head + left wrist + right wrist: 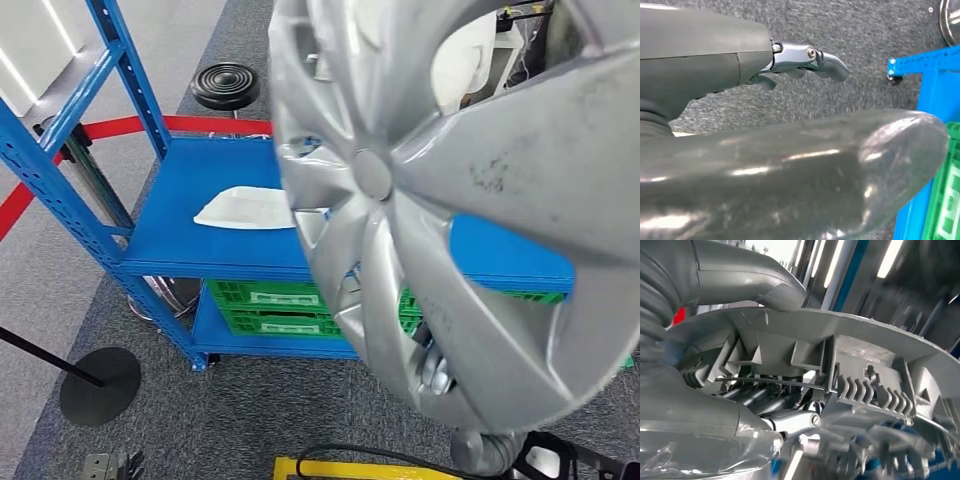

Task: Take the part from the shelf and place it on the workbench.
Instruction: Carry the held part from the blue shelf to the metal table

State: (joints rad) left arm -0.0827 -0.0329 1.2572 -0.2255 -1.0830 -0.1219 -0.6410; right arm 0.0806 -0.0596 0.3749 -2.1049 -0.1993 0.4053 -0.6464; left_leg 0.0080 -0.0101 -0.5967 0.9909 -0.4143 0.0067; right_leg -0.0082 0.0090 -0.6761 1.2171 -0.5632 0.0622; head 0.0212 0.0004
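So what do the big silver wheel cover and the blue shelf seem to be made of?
The wheel cover looks like moulded plastic with silver paint: thin ribs and clips on its back, dark scuffs on the front. It could be metal, but the ribs suggest plastic. The right hand holds its rim. The blue shelf looks like painted steel, with punched holes in its uprights.

Grey glossy left hand point(798, 165) with a chrome, screw-jointed finger; ribbed grey right hand point(696, 405)
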